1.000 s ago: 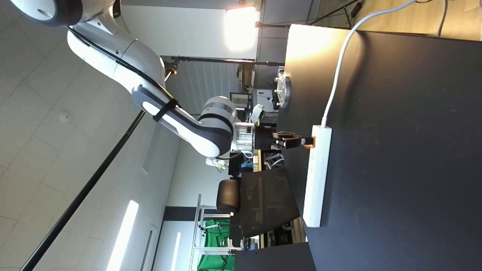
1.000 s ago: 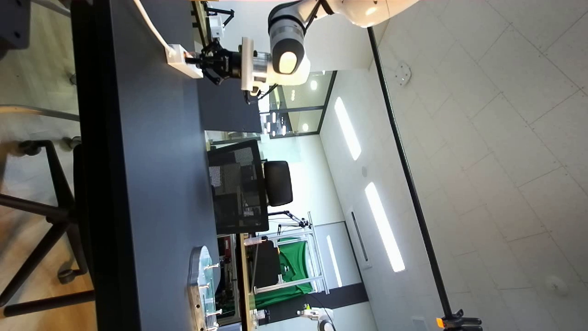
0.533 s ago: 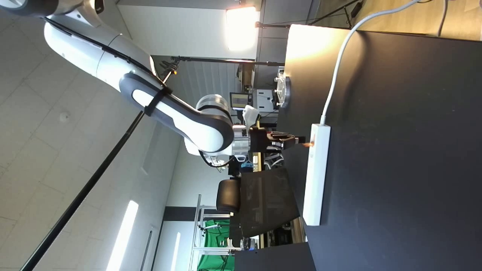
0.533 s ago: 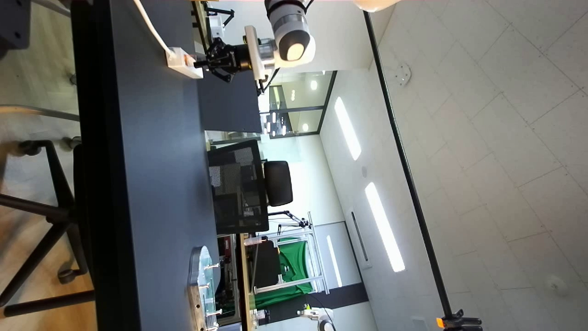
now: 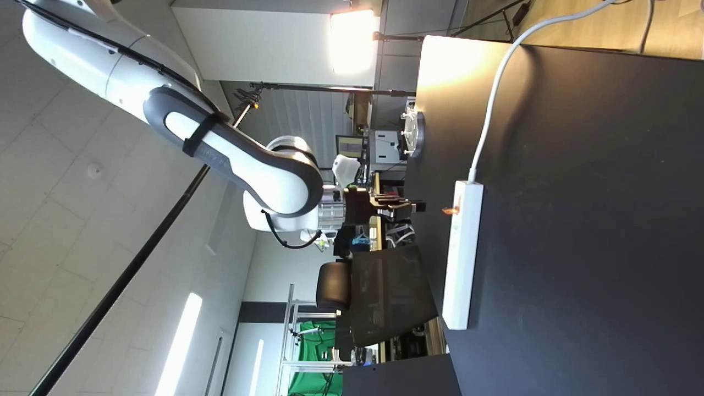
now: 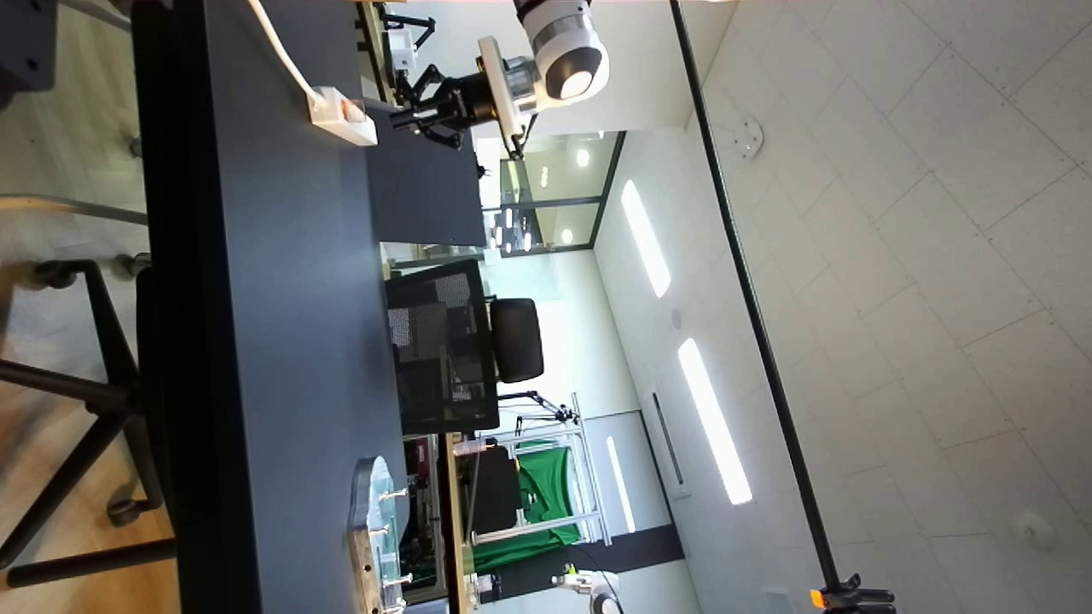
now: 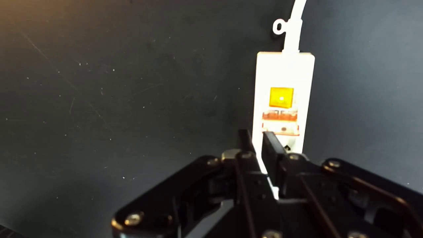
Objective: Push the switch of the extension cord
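The extension cord (image 5: 463, 256) is laid flat on the dark surface (image 5: 577, 220), its cable (image 5: 497, 82) led off past the edge; the switch (image 7: 281, 99) is found near the cable end and is shown in the wrist view as a bright yellow-orange square; the orange cover (image 7: 281, 124) is tipped up just beside the switch, and is seen jutting out in the first exterior view; access is thus judged to be secured, and that part of the task may be counted as done.

The end effector (image 7: 257, 134) is held above the extension cord, near the cover but touching neither it nor the switch; its fingers (image 7: 271, 145) are set slightly apart, a strip of white being seen through the gap, and nothing is gripped between them.

Whether the push itself is done cannot be told; the bright colour might be taken for a lit switch, but that patch is overexposed in the wrist view, and its tilt cannot be made out; if the push is not yet done, it is all that is left: the end effector would need to be brought over the switch, kept clear of the raised cover, and pressed down; if it is done, nothing more is judged to be required than a move away.
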